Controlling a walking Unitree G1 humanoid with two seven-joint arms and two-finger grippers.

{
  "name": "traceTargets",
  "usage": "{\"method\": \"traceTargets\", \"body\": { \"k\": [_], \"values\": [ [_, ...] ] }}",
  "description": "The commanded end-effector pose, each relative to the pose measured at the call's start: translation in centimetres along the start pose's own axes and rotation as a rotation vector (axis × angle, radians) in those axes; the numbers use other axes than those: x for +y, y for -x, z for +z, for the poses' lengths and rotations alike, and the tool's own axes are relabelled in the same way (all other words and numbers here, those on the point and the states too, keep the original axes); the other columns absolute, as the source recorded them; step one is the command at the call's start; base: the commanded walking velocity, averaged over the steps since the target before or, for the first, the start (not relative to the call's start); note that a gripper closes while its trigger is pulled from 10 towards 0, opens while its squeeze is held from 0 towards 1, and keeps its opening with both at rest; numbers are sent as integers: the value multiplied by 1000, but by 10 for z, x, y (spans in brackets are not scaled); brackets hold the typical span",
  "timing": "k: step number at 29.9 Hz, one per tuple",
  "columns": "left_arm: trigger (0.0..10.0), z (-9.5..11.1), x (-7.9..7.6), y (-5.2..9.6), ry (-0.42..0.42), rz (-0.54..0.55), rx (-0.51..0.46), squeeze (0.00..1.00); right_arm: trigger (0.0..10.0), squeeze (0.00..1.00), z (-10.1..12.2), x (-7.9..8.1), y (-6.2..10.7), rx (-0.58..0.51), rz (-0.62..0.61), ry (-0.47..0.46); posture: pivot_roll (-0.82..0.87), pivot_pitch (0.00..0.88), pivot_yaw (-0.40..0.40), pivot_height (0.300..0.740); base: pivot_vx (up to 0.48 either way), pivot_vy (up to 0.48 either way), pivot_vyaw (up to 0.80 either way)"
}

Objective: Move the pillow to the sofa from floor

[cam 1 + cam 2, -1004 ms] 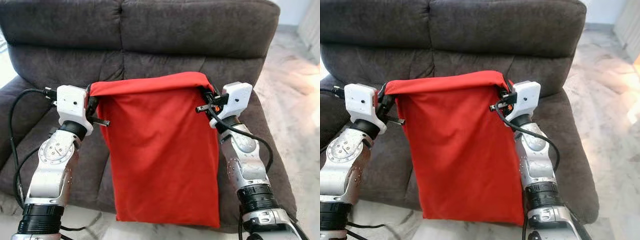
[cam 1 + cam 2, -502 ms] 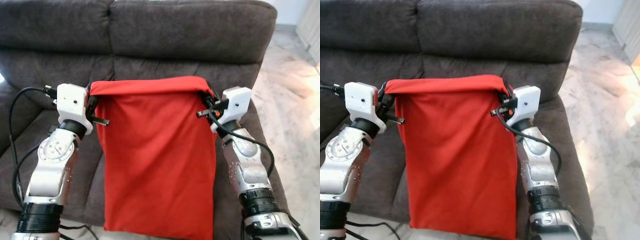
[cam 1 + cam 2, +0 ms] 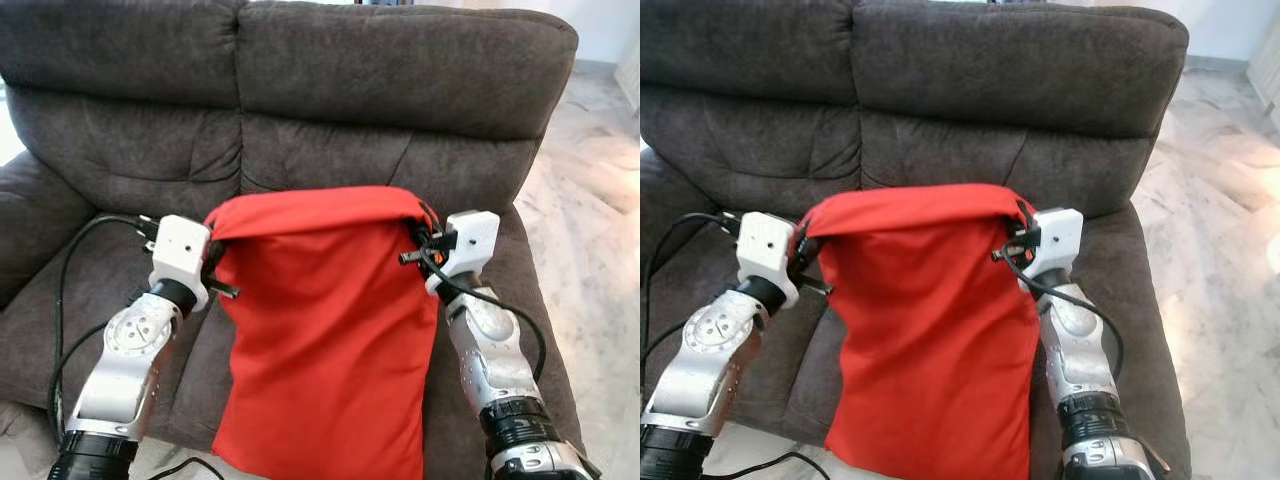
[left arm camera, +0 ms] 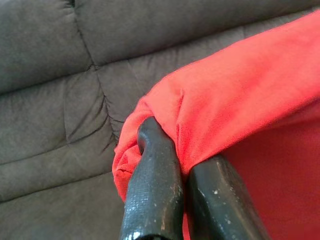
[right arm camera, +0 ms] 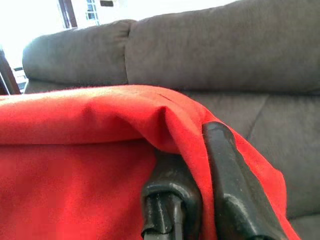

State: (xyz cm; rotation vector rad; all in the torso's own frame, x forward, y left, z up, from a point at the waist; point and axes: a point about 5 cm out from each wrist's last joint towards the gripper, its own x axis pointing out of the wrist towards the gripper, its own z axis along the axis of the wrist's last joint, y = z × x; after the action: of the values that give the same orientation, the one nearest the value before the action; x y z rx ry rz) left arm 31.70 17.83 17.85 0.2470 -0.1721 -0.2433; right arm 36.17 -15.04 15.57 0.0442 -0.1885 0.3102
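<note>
Hanging between both arms: red pillow (image 3: 325, 340), pinched at its top corners by left gripper (image 4: 182, 172) and right gripper (image 5: 197, 165). Carried forward and lower than a second ago, still in front of sofa (image 3: 330, 110) seat; release appears near.

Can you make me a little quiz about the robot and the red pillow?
1. True or false: the red pillow is lying flat on the sofa seat.
2. How many grippers hold the pillow? A) none B) one C) two
3. Fill in: each gripper pinches a top ____ of the pillow.

Key: 1. False: it hangs down in front of the sofa, held up by its top edge. 2. C: the left gripper and the right gripper are both shut on it. 3. Corner.
</note>
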Motion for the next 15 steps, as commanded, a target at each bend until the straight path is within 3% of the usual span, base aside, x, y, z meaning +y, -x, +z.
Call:
{"method": "traceTargets", "body": {
  "k": [1, 8, 10, 11, 15],
  "values": [
    [10000, -17, 6, 7, -13, 32, 68, 0, 10000, 0, -4, -19, 9, -2, -99, -17, 75, 141, 32, 740, 0, 0, 0],
    [10000, -5, 14, -4, -40, 66, 15, 0, 10000, 0, 2, -27, 7, -33, -146, -21, 75, 142, 34, 740, 0, 0, 0],
    [10000, 15, 30, -17, -65, 108, -54, 0, 10000, 0, 25, -33, -4, -114, -157, -5, 68, 140, 40, 740, 0, 0, 0],
    [10000, 15, 30, -17, -65, 108, -54, 0, 10000, 0, 25, -33, -4, -114, -157, -5, 68, 140, 40, 740, 0, 0, 0],
    [10000, 38, 49, -30, -90, 170, -123, 0, 10000, 0, 60, -38, -18, -248, -162, -10, 67, 138, 45, 740, 0, 0, 0]
  ]
}}
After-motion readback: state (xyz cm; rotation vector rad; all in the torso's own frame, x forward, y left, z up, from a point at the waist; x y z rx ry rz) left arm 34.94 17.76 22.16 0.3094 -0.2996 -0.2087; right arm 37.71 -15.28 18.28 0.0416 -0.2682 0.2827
